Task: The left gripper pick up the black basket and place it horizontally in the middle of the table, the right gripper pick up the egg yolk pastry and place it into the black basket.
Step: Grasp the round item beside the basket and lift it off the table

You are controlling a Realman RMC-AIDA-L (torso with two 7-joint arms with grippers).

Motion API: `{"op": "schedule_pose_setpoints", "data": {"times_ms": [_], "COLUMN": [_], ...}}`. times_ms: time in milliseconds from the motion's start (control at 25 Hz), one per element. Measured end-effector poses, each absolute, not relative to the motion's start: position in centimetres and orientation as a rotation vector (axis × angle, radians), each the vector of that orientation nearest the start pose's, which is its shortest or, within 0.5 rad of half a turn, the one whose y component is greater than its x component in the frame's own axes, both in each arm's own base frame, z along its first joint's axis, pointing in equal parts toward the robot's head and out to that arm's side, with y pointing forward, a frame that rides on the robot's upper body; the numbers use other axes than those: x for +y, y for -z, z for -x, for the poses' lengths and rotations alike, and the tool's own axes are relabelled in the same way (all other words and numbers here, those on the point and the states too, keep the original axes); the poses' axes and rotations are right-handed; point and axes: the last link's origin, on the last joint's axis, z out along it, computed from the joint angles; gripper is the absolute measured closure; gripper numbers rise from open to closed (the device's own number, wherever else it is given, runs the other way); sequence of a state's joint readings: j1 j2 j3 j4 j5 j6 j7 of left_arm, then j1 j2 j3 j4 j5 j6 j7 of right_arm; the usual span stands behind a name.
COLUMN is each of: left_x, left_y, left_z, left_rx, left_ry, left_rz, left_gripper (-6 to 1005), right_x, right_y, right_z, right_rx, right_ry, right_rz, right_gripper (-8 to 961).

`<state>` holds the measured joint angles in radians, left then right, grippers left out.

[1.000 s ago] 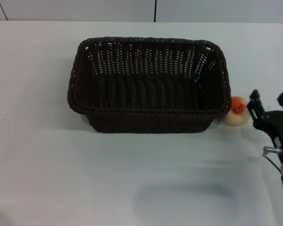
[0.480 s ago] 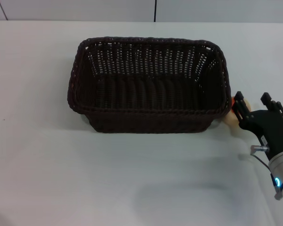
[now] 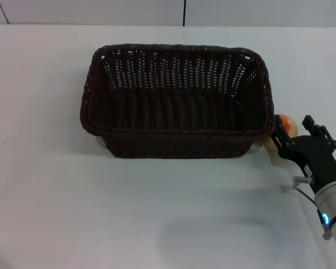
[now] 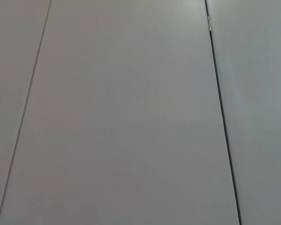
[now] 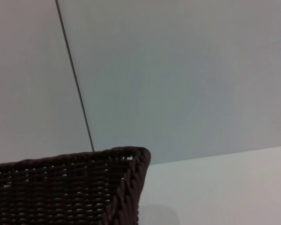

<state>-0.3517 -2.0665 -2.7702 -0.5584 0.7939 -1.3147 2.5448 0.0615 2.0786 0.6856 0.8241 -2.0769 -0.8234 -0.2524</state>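
Observation:
The black basket point(image 3: 176, 103) stands upright and lengthwise across the middle of the white table point(image 3: 56, 185), and it is empty. Its corner also shows in the right wrist view point(image 5: 84, 187). The egg yolk pastry point(image 3: 286, 124) lies on the table against the basket's right end, partly hidden. My right gripper point(image 3: 293, 121) is open, low at the table, with its fingers on either side of the pastry. One finger is close to the basket's wall. My left gripper is out of view, and its wrist view shows only wall panels.
The table's far edge meets a grey panelled wall point(image 3: 101, 11). White tabletop lies in front of the basket and to its left. The right arm with its blue light point(image 3: 326, 218) comes in from the lower right corner.
My right gripper has moved left and down toward the basket, from beside the pastry to around it. The pastry is now partly hidden. The basket has not moved.

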Motion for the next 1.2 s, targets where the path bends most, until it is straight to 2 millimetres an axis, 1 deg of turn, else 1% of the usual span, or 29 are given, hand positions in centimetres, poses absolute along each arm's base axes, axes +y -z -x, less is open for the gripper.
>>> {"op": "schedule_pose_setpoints", "data": {"times_ms": [440, 600, 1160, 1200], "left_x": [30.9, 30.6, 30.2, 30.2], "left_y": [-18.7, -18.7, -18.8, -18.8], "left_z": [35.5, 35.4, 35.4, 35.4], "left_rx": [-0.23, -0.224, -0.219, -0.218], "left_ry": [0.86, 0.876, 0.896, 0.898], "left_rz": [1.143, 1.144, 1.136, 1.133], "left_gripper": [588, 588, 588, 588], "right_x": [26.1, 26.5, 26.6, 26.6], "right_y": [9.4, 10.0, 10.3, 10.3], "right_z": [-29.3, -29.3, -29.4, -29.4], "right_rx": [0.888, 0.905, 0.912, 0.912], "right_ry": [-0.631, -0.636, -0.635, -0.635], "right_rz": [1.656, 1.696, 1.709, 1.709], "right_gripper": [273, 273, 273, 305]}}
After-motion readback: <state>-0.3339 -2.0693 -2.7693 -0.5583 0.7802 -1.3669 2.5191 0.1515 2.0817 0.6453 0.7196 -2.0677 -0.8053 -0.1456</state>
